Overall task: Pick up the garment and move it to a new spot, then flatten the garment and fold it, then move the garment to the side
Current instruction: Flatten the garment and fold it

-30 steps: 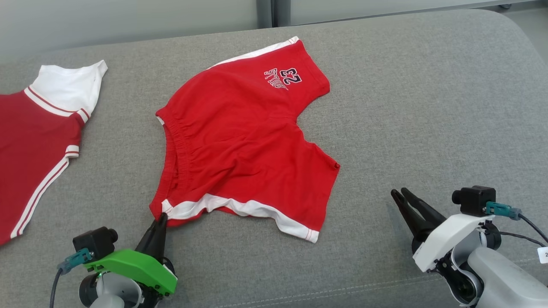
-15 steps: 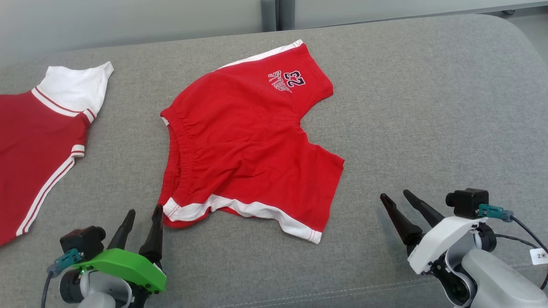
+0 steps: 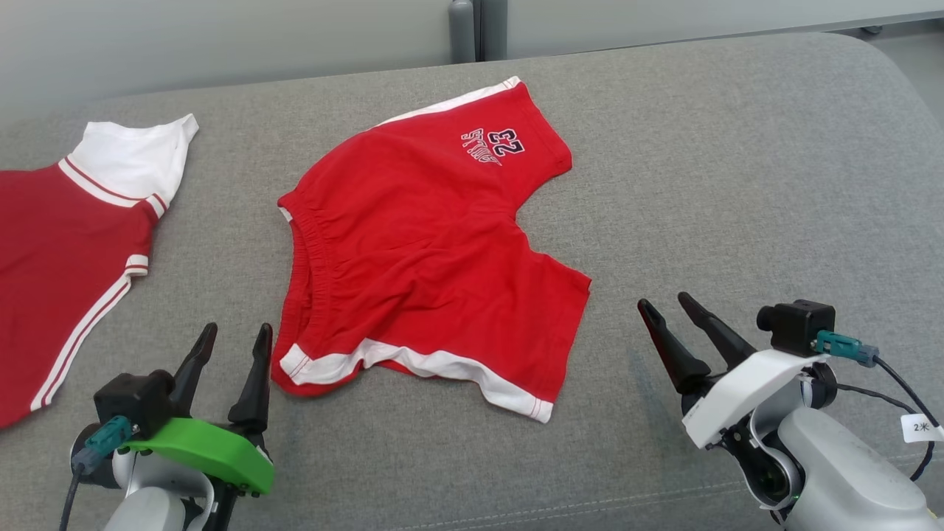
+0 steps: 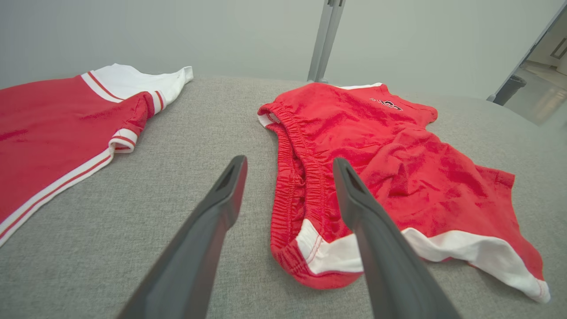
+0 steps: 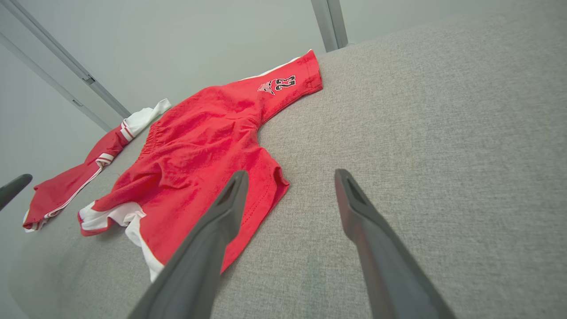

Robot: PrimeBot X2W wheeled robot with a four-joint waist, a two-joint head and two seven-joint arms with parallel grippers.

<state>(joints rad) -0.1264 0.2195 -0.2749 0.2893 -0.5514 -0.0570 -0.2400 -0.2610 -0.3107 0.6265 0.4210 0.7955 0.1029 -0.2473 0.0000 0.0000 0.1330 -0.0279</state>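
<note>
Nearest the camera, the left gripper [image 3: 237, 330] has its fingers spread and empty, its right finger just beside the near corner of the red shorts [image 3: 428, 243]. The right gripper [image 3: 664, 301] is likewise spread and empty, off the shorts' right edge, over bare grey cushion [image 3: 737, 184].

The shorts lie mid-cushion, mostly spread. The white hem band [image 3: 413, 361] of the near leg is rucked, and the elastic waistband [image 3: 306, 251] is gathered. The far leg, carrying the 23 print [image 3: 507, 140], lies flatter. A red-and-white shirt [image 3: 66, 243] lies well apart on the left.

Judgement: the flattening step is in hand. The next move calls for a pinch on the near hem corner and a second hold opposite, drawing the cloth taut before folding.
</note>
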